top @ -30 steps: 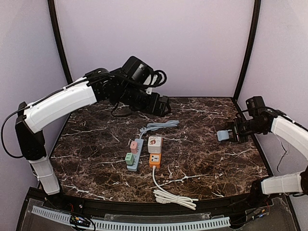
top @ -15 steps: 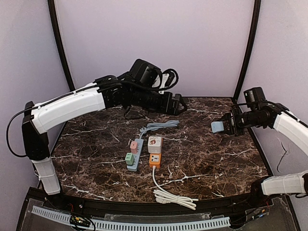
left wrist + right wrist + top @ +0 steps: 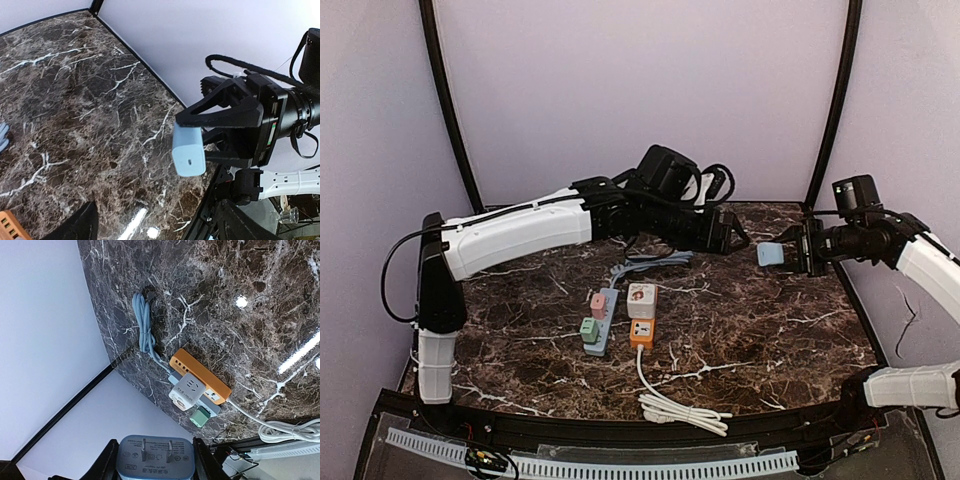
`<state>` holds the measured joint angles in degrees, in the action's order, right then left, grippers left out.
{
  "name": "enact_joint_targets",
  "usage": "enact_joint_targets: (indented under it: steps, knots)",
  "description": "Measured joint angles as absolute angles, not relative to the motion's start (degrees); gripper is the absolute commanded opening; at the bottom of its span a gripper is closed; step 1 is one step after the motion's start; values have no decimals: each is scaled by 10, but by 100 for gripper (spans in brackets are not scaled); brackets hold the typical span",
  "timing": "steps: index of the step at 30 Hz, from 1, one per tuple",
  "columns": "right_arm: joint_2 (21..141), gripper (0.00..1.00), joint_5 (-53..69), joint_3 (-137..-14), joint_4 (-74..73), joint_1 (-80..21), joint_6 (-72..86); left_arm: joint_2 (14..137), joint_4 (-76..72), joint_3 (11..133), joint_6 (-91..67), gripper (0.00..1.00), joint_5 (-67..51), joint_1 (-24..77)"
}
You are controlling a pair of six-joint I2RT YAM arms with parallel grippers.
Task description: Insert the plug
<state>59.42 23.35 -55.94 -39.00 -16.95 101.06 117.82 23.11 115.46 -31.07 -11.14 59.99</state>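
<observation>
Open tabletop (image 3: 770, 330) right of the power strips (image 3: 641, 333)

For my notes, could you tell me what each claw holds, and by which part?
The right claw grips the pale blue plastic plug by its sides; the left claw holds nothing.

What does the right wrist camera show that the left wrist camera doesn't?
Only the right wrist view: the two prongs of the blue plug, plus the white cube adapter, green plug and white cord by the orange power strip. Only the left wrist view: the right gripper seen from outside, clamped on that plug. Both: the blue plug and the marble tabletop.
</observation>
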Motion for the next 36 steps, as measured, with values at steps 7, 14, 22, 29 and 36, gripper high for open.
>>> enact_joint_targets:
  steps: [7, 14, 22, 29, 36]
  knots:
    - [589, 0, 242, -560, -384, -179, 1040, 1223, 203, 1209, -317, 78, -130, 613]
    - [588, 0, 248, -560, -365, -181, 1067, 1244, 176, 1219, -324, 74, -131, 618]
    - [586, 0, 251, -560, -340, -187, 1088, 1285, 167, 1261, -341, 66, -127, 618]
    - [586, 0, 250, -560, -321, -194, 1099, 1299, 165, 1277, -353, 49, -123, 618]
    - [586, 0, 250, -560, -309, -195, 1103, 1299, 159, 1286, -361, 18, -118, 620]
